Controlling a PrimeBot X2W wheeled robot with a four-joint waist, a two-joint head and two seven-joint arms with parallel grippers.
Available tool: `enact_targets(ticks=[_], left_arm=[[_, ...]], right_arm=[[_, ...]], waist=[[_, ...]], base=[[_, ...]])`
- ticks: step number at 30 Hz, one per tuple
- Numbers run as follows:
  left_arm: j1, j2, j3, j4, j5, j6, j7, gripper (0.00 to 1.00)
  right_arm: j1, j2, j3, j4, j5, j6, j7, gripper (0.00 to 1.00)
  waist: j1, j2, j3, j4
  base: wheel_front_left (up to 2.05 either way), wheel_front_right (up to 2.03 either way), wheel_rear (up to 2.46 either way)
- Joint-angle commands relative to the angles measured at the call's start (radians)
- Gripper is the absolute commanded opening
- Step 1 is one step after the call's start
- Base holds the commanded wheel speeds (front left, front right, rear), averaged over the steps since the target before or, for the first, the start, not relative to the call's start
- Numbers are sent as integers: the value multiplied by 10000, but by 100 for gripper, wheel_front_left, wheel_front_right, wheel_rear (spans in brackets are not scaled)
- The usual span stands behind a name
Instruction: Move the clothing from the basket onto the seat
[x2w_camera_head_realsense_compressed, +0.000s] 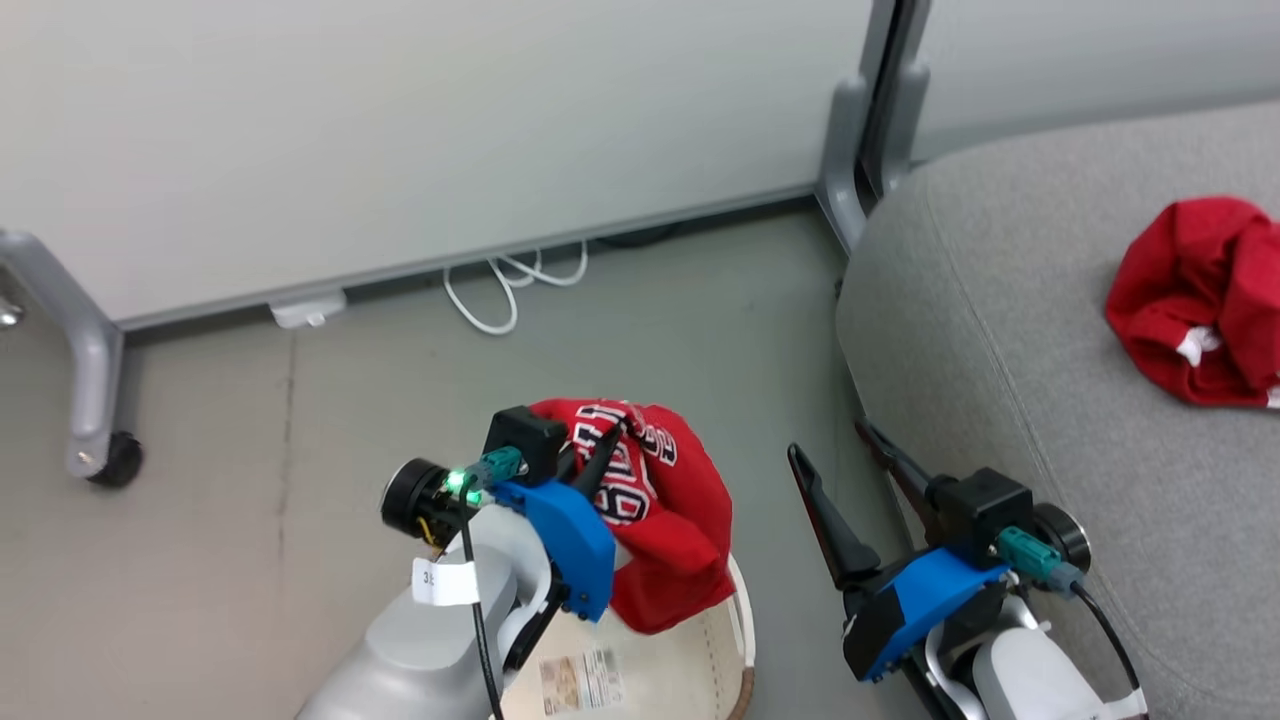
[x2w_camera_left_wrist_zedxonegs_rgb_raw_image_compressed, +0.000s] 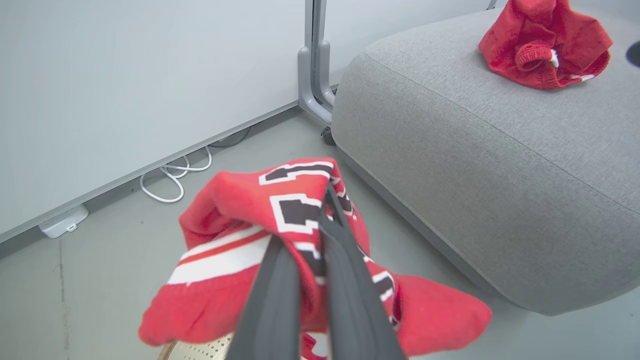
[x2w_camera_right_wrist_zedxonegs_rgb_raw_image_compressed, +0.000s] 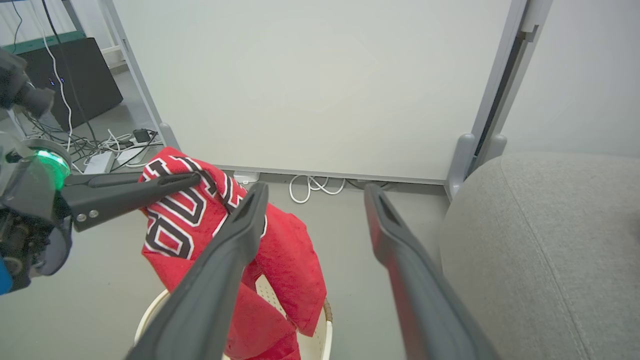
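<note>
My left gripper (x2w_camera_head_realsense_compressed: 612, 440) is shut on the red jersey (x2w_camera_head_realsense_compressed: 670, 500) with white stripes and black-white lettering, holding it above the cream basket (x2w_camera_head_realsense_compressed: 735, 640) while its lower folds hang toward the basket's inside. In the left wrist view the jersey (x2w_camera_left_wrist_zedxonegs_rgb_raw_image_compressed: 240, 255) bunches around the shut fingers (x2w_camera_left_wrist_zedxonegs_rgb_raw_image_compressed: 330, 225). The plain red garment (x2w_camera_head_realsense_compressed: 1205, 300) with small white tags lies crumpled on the grey seat (x2w_camera_head_realsense_compressed: 1000, 330) at the right. My right gripper (x2w_camera_head_realsense_compressed: 835, 445) stands open and empty between basket and seat. The right wrist view has the jersey (x2w_camera_right_wrist_zedxonegs_rgb_raw_image_compressed: 200, 220) over the basket (x2w_camera_right_wrist_zedxonegs_rgb_raw_image_compressed: 325, 325).
A pale partition wall on grey wheeled legs (x2w_camera_head_realsense_compressed: 95, 400) runs along the back, with a second leg (x2w_camera_head_realsense_compressed: 850, 150) beside the seat's corner. White cables (x2w_camera_head_realsense_compressed: 510, 285) loop on the grey floor under the wall. A dark box and more cables (x2w_camera_right_wrist_zedxonegs_rgb_raw_image_compressed: 75, 75) sit far left.
</note>
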Motion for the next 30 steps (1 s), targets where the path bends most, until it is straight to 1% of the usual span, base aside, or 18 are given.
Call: enact_targets(ticks=[1,8,17,30], left_arm=[[-121,-9,-68,-82,-65,-20,-74,0],[-597,-35,-460,-794,-417,-20,-149,0],[-1202,-54,-756,-1583,-1072,-21,-10,0],[-1316,-53,-1082,-1535,-1523,-21,-77,0]], right_arm=[[176,-14,-15,-54,69,1,37,100],[604,-14,-70,-231,182,1,227,100],[866,-14,-88,-428,115,1,408,100],[1014,-16,160,-478,144,1,620,100]], waist=[[4,-1,-418,260],[4,-1,-942,419],[4,-1,-1149,545],[4,-1,-1171,522]], base=[[0,0,0],[0,0,0],[0,0,0],[0,0,0]])
